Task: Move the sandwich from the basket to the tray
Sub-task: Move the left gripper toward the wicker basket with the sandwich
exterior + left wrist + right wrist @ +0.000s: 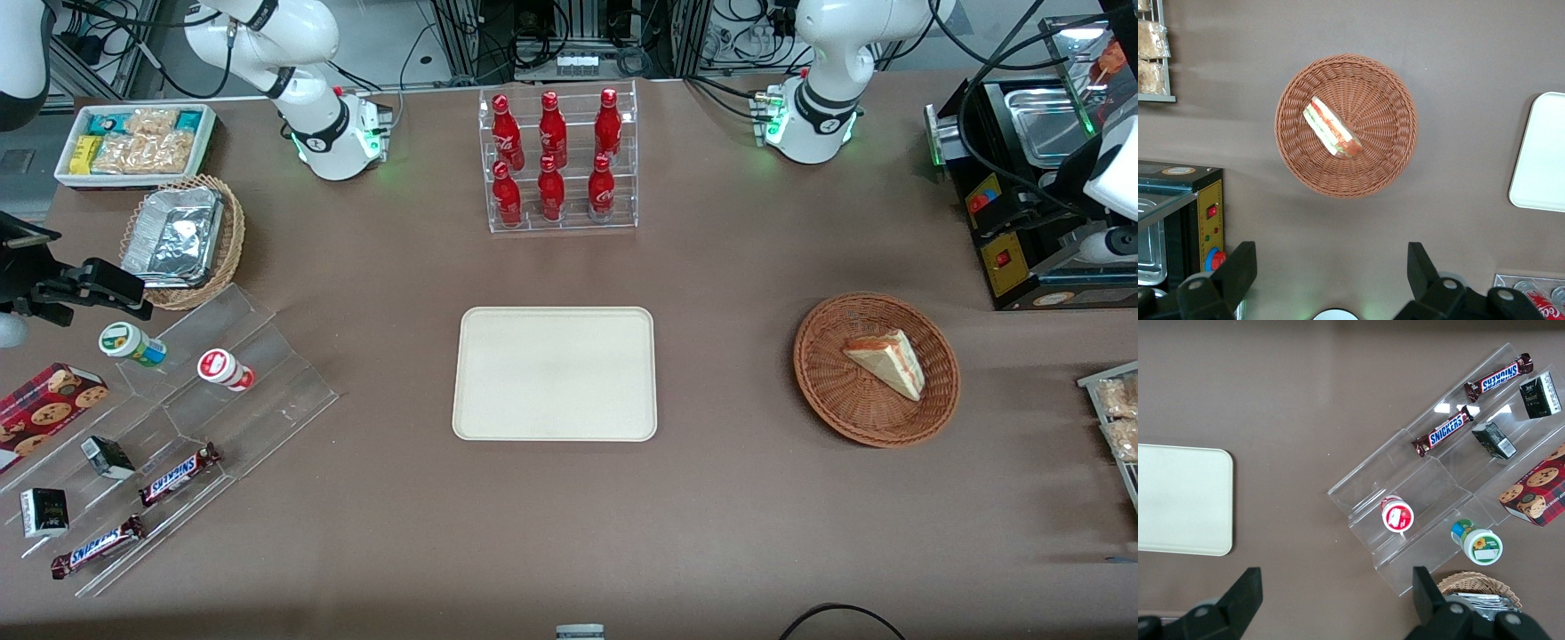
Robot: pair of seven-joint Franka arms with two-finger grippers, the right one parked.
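High above the basket (1346, 125), the gripper (1331, 273) hangs with its fingers (1239, 267) spread wide and nothing between them, so by my reading the reach has not yet turned into a descent. The next move calls for coming down over the basket, lining the open fingers across the sandwich's (1332, 128) flat bread faces rather than along its length, and closing gently on soft bread.

The sandwich lies on its side in the basket, a little off the middle, with its layered cut edge showing. It is the only thing in there. Toward the parked arm's end of the table from the basket, well apart from it, the tray (555, 373) sits bare. Farther from the front camera than the basket, a clear rack (562, 160) holds six red bottles (551, 188).
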